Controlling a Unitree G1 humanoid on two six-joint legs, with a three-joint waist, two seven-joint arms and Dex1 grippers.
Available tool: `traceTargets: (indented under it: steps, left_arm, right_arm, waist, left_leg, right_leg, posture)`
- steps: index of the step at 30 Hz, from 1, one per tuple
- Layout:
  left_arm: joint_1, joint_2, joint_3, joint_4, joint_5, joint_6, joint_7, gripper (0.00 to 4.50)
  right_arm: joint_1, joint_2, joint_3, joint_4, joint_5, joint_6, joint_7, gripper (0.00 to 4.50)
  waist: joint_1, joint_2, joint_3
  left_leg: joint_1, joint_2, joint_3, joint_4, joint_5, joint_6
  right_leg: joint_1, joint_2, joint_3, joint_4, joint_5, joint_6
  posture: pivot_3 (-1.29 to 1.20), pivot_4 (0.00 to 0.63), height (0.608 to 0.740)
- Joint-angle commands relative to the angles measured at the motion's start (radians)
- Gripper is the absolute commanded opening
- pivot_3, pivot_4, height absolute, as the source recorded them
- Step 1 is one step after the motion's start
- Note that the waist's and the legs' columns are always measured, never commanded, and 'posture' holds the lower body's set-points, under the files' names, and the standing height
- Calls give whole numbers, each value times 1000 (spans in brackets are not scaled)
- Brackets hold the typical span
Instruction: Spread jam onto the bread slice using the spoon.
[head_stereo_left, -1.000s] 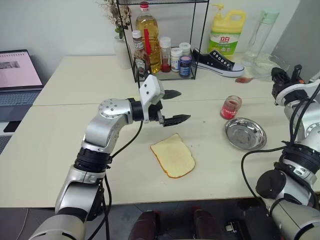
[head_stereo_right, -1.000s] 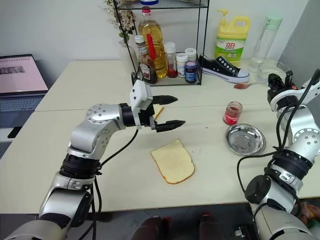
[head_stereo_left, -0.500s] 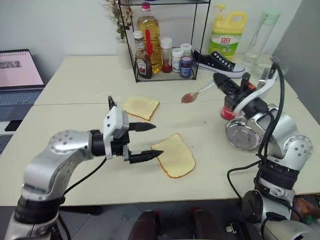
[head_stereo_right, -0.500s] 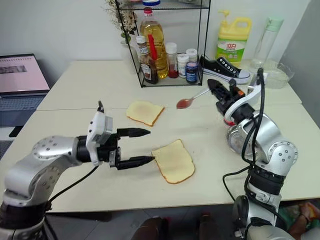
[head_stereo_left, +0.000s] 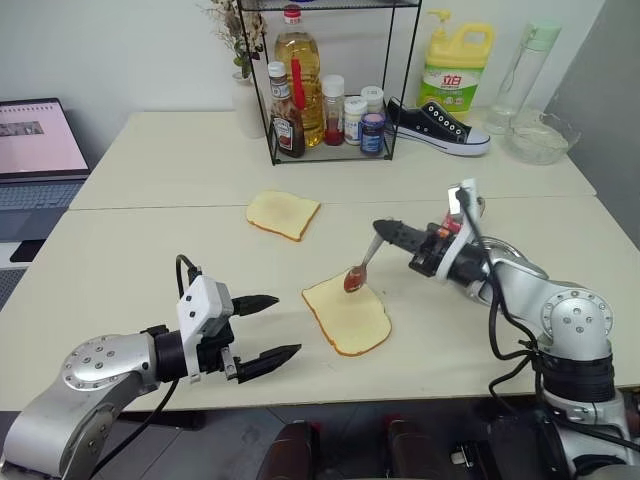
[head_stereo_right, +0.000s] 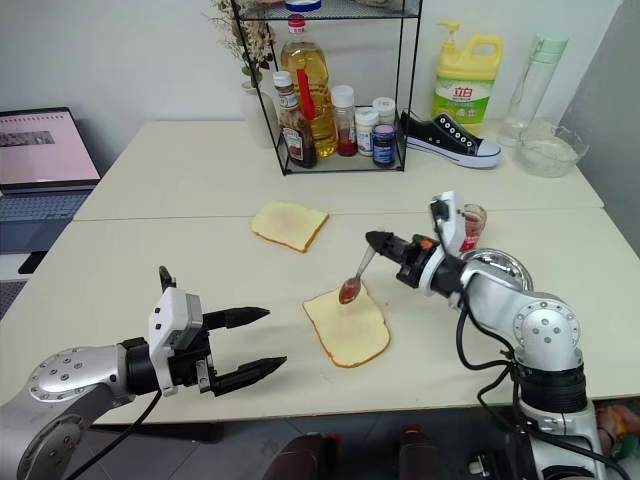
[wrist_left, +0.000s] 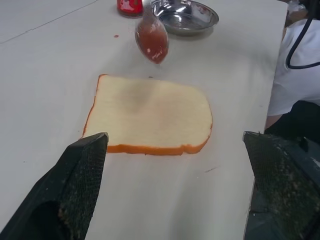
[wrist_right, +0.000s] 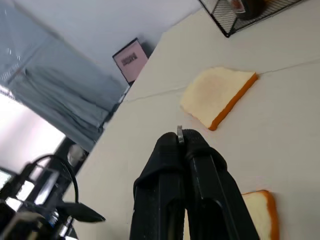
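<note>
From the head cameras I see my right gripper (head_stereo_left: 385, 229) with its fingers clamped tight on the handle of the spoon (head_stereo_left: 362, 263). The handle slants down from the fingertips, and the bowl, loaded with red jam (head_stereo_left: 352, 281), hangs just over the far edge of the bread slice (head_stereo_left: 346, 315). My left gripper (head_stereo_left: 263, 327) has its fingers spread wide, holding nothing, low over the bench (head_stereo_left: 130, 260); the bread slice lies just beyond its fingertips. A second slice (head_stereo_left: 282, 213) sits farther back, well apart from both sets of fingers.

In the left wrist view, the two open fingers (wrist_left: 75, 185) frame the bread slice, which lies flat between and ahead of them. The jam-filled spoon bowl hovers past the slice's far edge, with a steel plate (wrist_left: 186, 15) and the jam jar (wrist_left: 130, 6) behind.

In the right wrist view, the fingers (wrist_right: 187, 170) are pressed together with the tip of the spoon handle showing between them. The second slice lies ahead of them, a corner of the bread slice beside them.
</note>
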Motion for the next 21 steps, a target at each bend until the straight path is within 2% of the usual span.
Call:
traceTargets:
  steps: [1, 6, 11, 21]
  left_arm:
    - [29, 1, 22, -16, 11, -48, 3, 4500]
    - [58, 14, 8, -30, -3, -62, -9, 4500]
    - [60, 14, -11, -32, -4, -67, -20, 4500]
    - [33, 24, -33, -22, -15, -56, -35, 4500]
  right_arm:
    - [19, -53, 70, -99, -183, -79, 187, 24]
    - [39, -121, 183, -173, -464, -246, 396, 24]
    - [66, -134, 259, -167, -675, -400, 520, 24]
    - [93, -110, 339, -167, -951, -669, 685, 24]
  waist:
    - [0, 0, 0]
    - [0, 0, 0]
    - [1, -1, 0]
    - [1, -1, 0]
  left_leg:
    - [0, 0, 0, 0, 0, 0]
    - [0, 0, 0, 0, 0, 0]
    - [0, 0, -1, 0, 0, 0]
    - [0, 0, -1, 0, 0, 0]
  right_leg:
    - [0, 0, 0, 0, 0, 0]
    - [0, -1, 0, 0, 0, 0]
    - [0, -1, 0, 0, 0, 0]
    - [0, -2, 0, 0, 0, 0]
  posture:
    - [0, 150, 740]
    - [0, 150, 740]
    - [0, 150, 740]
    - [0, 150, 740]
